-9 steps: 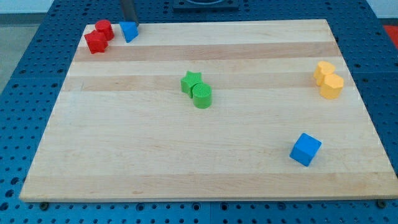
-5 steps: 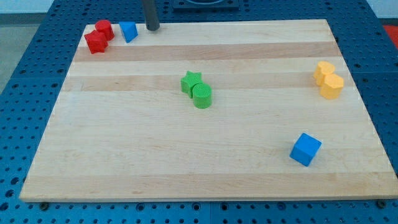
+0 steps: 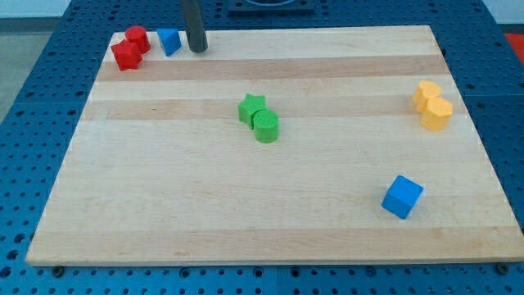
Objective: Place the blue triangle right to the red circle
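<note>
- No claw on me, just my tip [image 3: 197, 49], sitting just right of the small blue triangle block [image 3: 169, 41] on the pale wooden desk [image 3: 246, 205].
- Triangle's just right of the red circle block [image 3: 137, 38], near the desk's top-left corner.

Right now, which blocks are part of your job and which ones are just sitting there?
For the job:
blue triangle
red circle
my tip, just to the view's right of the triangle

Just sitting there:
red block
green star
green cylinder
two yellow blocks
blue cube
</note>
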### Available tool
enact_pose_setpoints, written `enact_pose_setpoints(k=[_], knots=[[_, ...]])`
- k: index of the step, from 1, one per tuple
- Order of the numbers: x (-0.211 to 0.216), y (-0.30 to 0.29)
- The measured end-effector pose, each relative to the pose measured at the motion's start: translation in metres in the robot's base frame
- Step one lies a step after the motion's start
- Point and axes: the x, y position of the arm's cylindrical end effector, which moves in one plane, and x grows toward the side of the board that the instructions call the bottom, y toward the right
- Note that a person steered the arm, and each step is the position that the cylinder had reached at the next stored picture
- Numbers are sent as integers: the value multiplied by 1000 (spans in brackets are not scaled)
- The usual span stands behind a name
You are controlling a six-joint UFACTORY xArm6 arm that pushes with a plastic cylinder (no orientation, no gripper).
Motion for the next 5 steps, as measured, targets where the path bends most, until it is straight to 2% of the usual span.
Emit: enact_pose_setpoints(k=[2, 3, 4, 5], knots=[[0, -50], [0, -53], [0, -27], [7, 34]])
